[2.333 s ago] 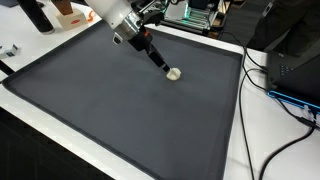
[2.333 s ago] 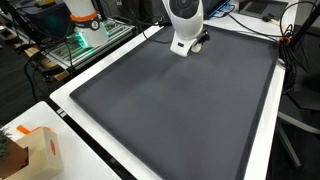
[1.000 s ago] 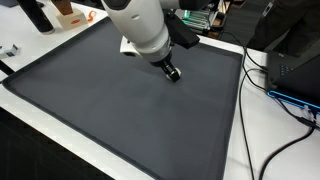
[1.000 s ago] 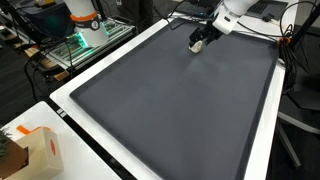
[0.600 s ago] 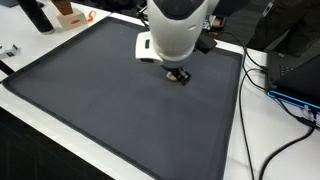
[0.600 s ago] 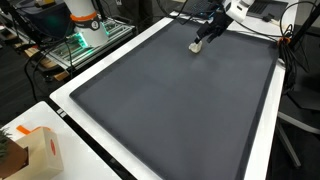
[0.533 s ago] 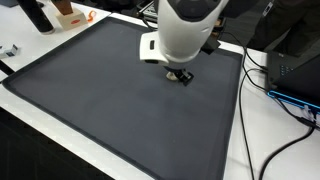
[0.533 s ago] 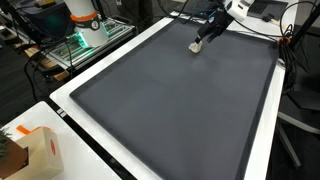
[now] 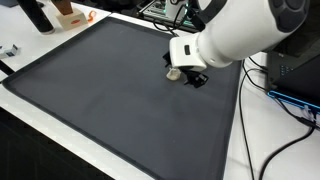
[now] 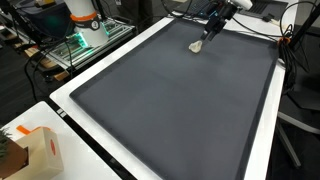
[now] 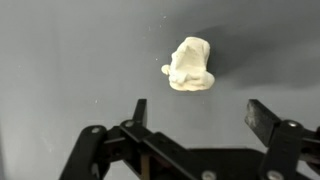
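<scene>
1. Since the look half a second back, I see the arm's bulk has swung rightward in an exterior view, with the white lump (image 9: 174, 73) still in view.
2. Far left, a cardboard box (image 10: 35, 150) sits on the white table edge, off the mat.
3. Across the middle spreads the dark mat (image 10: 170, 100).
4. Toward its far right part the lump lies on the mat.
5. Just right of it hangs my gripper (image 10: 209, 33), above and beside the lump without touching it.
6. From the wrist view, the jaws stand spread wide with nothing in them; the lump lies ahead of the gap, nearer the left finger (image 11: 138, 112).
7. Cables (image 10: 292, 60) trail off the right edge.
</scene>
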Available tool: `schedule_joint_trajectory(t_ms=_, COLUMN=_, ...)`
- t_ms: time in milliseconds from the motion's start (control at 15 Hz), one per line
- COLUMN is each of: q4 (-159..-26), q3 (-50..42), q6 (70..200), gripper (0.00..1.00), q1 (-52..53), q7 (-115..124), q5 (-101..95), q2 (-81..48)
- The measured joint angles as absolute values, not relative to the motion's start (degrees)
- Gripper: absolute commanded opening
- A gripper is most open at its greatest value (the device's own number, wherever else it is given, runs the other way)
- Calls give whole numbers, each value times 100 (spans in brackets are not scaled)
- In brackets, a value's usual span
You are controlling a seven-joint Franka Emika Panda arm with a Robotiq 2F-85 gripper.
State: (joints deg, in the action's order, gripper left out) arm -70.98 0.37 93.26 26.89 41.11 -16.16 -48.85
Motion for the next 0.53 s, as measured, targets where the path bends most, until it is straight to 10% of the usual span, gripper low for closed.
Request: schedule_joint_trajectory(t_ms=533, q4=-7240, q3=42, q6=9734, gripper=100, q1=3041, q7=3547, q5=-2451, q2=-4900)
